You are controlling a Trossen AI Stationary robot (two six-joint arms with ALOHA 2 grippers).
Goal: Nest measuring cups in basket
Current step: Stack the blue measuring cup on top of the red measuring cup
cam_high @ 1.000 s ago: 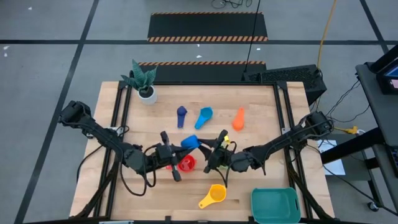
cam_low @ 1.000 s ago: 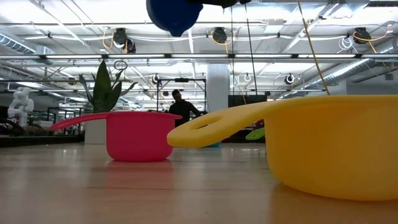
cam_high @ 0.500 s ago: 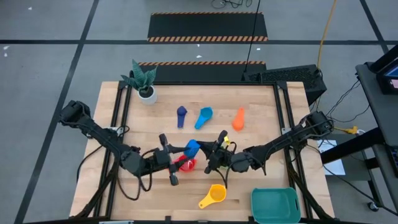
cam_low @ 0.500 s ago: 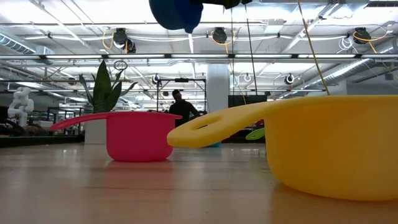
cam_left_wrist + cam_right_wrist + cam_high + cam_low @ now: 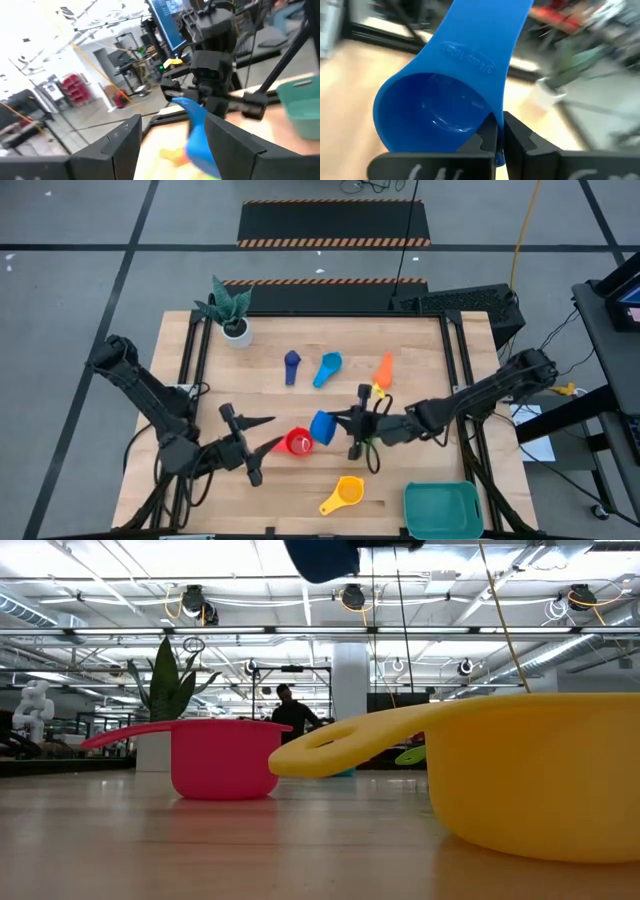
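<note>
My right gripper [image 5: 340, 423] is shut on the blue measuring cup [image 5: 322, 427], held above the table's middle; the low view shows the blue cup [image 5: 322, 555] high above the table. My left gripper [image 5: 272, 432] stands open to the cup's left, clear of it. The red cup [image 5: 298, 442] and the yellow cup [image 5: 343, 493] sit on their bottoms. Navy [image 5: 291, 365], light blue [image 5: 327, 368] and orange [image 5: 385, 370] cups lie farther back. The teal basket [image 5: 443, 510] sits at the near right corner. My right gripper pinches the wall of the blue cup's bowl at its rim [image 5: 492, 122] between its two fingers, coming nearly level from the table's right. The cup is lifted clear of the table. Its handle [image 5: 490, 30] points away from the gripper.
A potted plant [image 5: 232, 315] stands at the far left corner. A green cup [image 5: 410, 755] shows far back in the low view. Bare wood lies between the yellow cup and the left arm.
My left gripper has opened, let go of the blue cup and drawn back toward the table's left and near edge, rolling as it went. My right gripper has taken the cup and carried it a little toward the right and near edge, at about the same height.
</note>
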